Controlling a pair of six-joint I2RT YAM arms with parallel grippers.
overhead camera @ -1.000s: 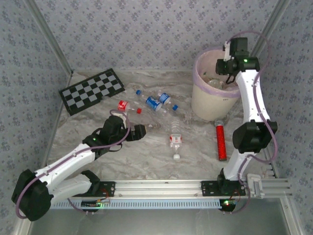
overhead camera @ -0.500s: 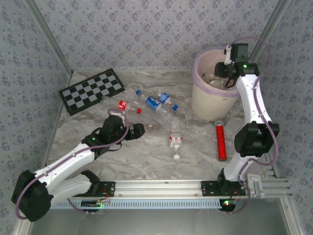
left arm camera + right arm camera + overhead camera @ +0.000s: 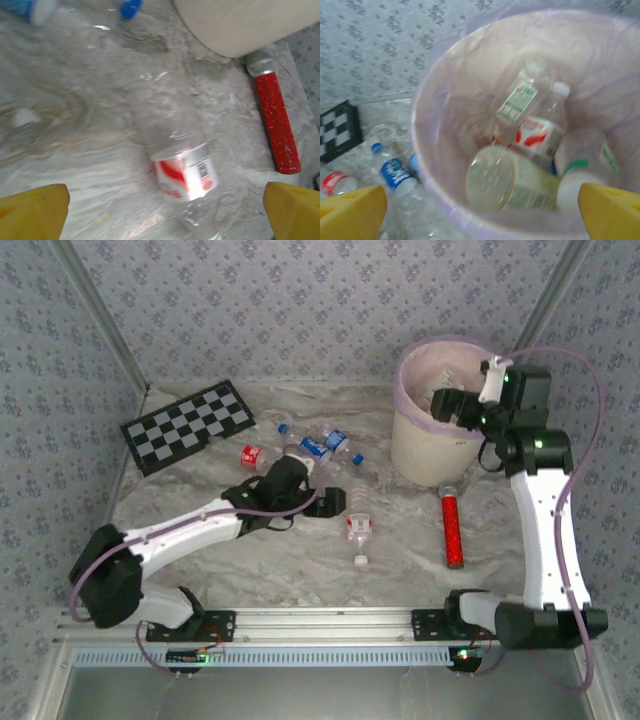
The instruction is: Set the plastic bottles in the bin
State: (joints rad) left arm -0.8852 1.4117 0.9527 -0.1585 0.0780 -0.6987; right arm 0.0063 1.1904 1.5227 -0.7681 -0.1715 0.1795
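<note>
- Top external view: left claw (image 3: 326,503), jaws apart and empty, low over the grey marbled worktop (image 3: 250,570). It is just beside the clear plastic bottle with a red-and-white label (image 3: 358,526), which lies on its side.
- Left wrist view: this bottle sits in line between the two yellow fingertips (image 3: 40,205), slanted across the gap. Neither fingertip touches it.
- Step in hand, as we judge it: closing on this bottle.
  - We would turn the wrist so the jaws cross the body at the label.
  - We would lower until both fingertips straddle the bottle, then close gently. Thin round plastic looks apt to roll or squirt out.
- Red glittery cylinder with a silver end (image 3: 274,125): near the bottle but apart from it. It is no bottle, so we would keep clear of it.
- Right claw (image 3: 447,403): jaws apart, holding nothing, over the large round cream-white bin with a pink plastic liner (image 3: 425,455).
- Bottles already in the bin (image 3: 520,100): several, lying jumbled.
- Blue-labelled and red-labelled bottles (image 3: 315,447): clustered on the worktop between the black-and-grey chequered board (image 3: 185,425) and the bin, yet to be collected.
</note>
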